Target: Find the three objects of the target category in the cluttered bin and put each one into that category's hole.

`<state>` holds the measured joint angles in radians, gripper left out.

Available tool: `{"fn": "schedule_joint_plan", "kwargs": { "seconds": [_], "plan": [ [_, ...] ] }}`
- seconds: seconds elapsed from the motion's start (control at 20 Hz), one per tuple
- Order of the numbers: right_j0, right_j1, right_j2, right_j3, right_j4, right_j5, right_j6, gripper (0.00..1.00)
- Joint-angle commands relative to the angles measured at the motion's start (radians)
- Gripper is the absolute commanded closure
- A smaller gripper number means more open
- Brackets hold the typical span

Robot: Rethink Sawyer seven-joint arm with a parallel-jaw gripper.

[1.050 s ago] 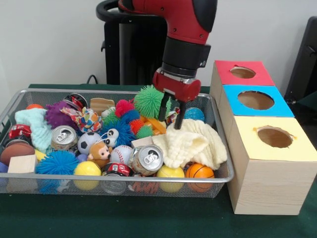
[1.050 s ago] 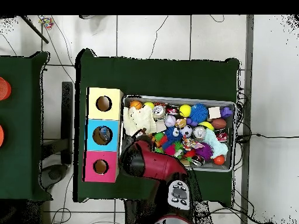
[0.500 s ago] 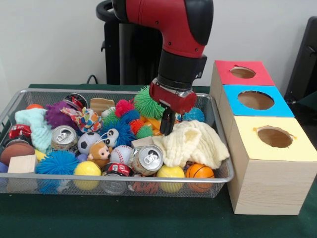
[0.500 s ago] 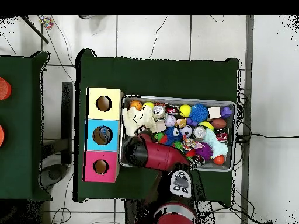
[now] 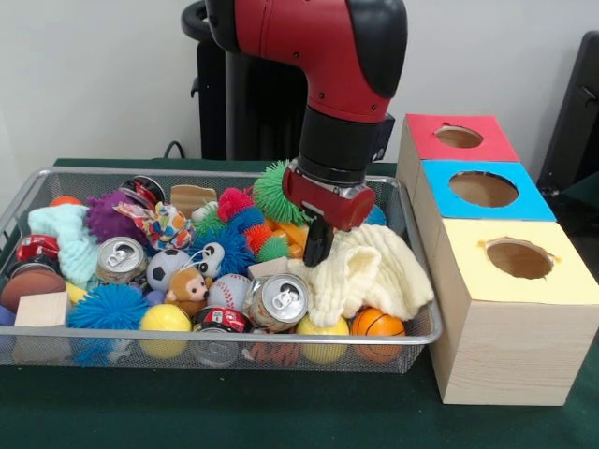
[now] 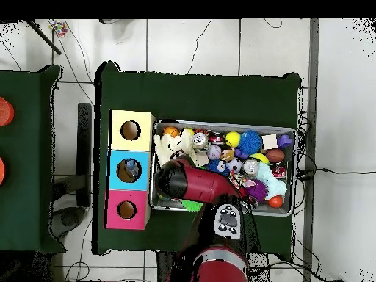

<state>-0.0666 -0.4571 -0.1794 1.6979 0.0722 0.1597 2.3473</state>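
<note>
Gripper [image 5: 318, 251] has dropped lower since the previous frame, fingers now pinched together on the cream knitted cloth [image 5: 370, 273]. Cloth lies crumpled at the wire bin's [image 5: 234, 348] right end, long axis left-right.

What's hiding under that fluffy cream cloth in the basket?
Under the cream cloth, an orange basketball-patterned ball and a yellow ball peek out at its front edge. The gripper presses into its top. Anything deeper under the cloth is covered.
</note>
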Motion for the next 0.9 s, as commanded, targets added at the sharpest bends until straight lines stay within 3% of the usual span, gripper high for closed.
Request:
{"fn": "schedule_joint_plan", "kwargs": {
  "seconds": [0.05, 0.1, 0.25, 0.35, 0.9],
  "plan": [
    [-0.008, 0.025, 0.091, -0.120, 0.032, 0.097, 0.060, 1.00],
    [0.002, 0.025, 0.078, -0.130, 0.026, 0.104, 0.061, 0.00],
    [0.011, 0.021, 0.073, -0.137, 0.004, 0.115, 0.036, 0.00],
    [0.027, 0.021, 0.047, -0.124, 0.029, 0.089, 0.086, 0.00],
    [0.057, 0.057, 0.061, -0.134, 0.052, 0.089, 0.114, 0.00]
  ]
}}
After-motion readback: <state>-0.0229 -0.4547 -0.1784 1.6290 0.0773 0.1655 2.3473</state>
